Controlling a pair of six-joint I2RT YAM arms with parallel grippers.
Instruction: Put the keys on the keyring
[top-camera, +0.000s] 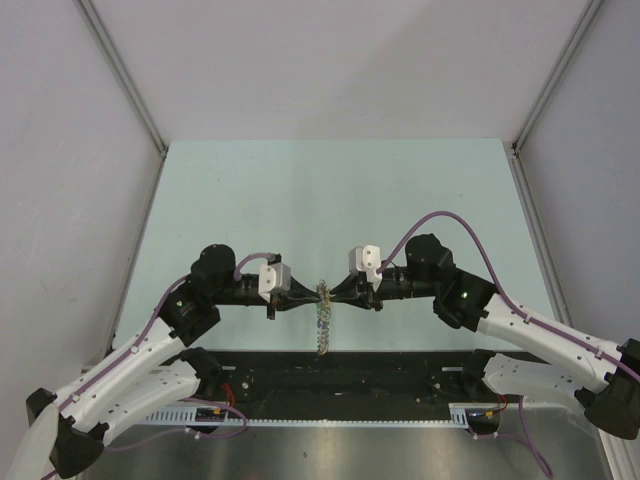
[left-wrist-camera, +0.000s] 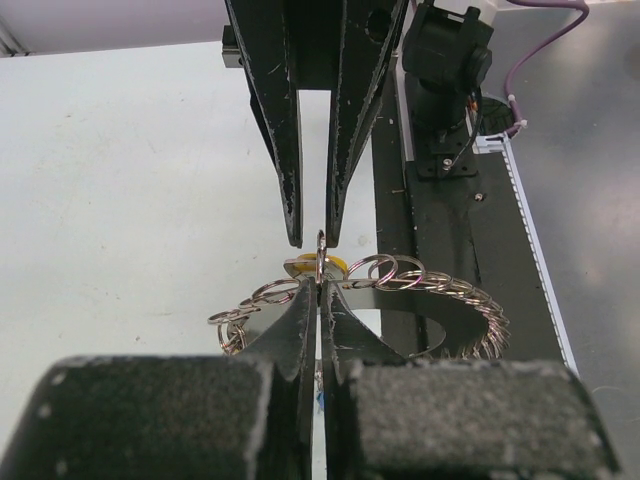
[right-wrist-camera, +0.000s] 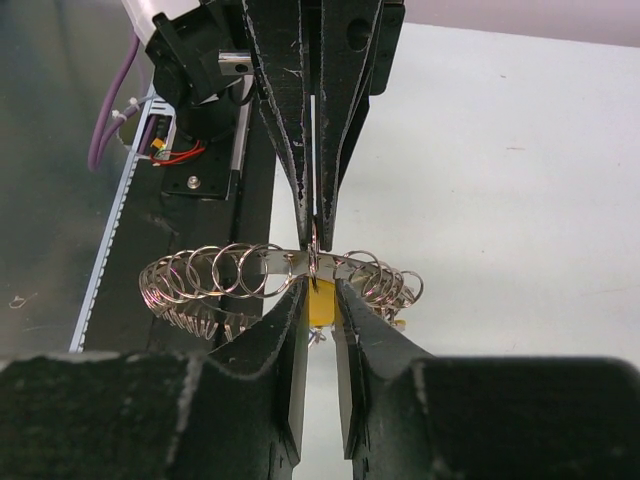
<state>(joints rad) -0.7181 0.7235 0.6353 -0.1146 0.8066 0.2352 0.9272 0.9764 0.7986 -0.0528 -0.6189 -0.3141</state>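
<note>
The keyring (top-camera: 323, 322), a grey coil of many small metal loops, hangs between my two grippers above the table's near edge. My left gripper (left-wrist-camera: 319, 290) is shut on a thin loop of the keyring (left-wrist-camera: 440, 290) at its top. The keys show as a yellow plastic head (right-wrist-camera: 321, 306) just under the keyring's band (right-wrist-camera: 200, 272) and a small blue bit lower down. My right gripper (right-wrist-camera: 320, 290) faces the left one tip to tip, its jaws slightly open on both sides of that yellow head (left-wrist-camera: 336, 264). A bit of green shows in the top view. In the top view the left gripper (top-camera: 312, 297) and right gripper (top-camera: 336, 295) meet over the ring.
A black rail (top-camera: 340, 365) runs across the near edge under the hanging ring, with a metal plate (top-camera: 340, 450) in front of it. The pale green table (top-camera: 330, 200) stretches away behind the grippers, between angled grey walls.
</note>
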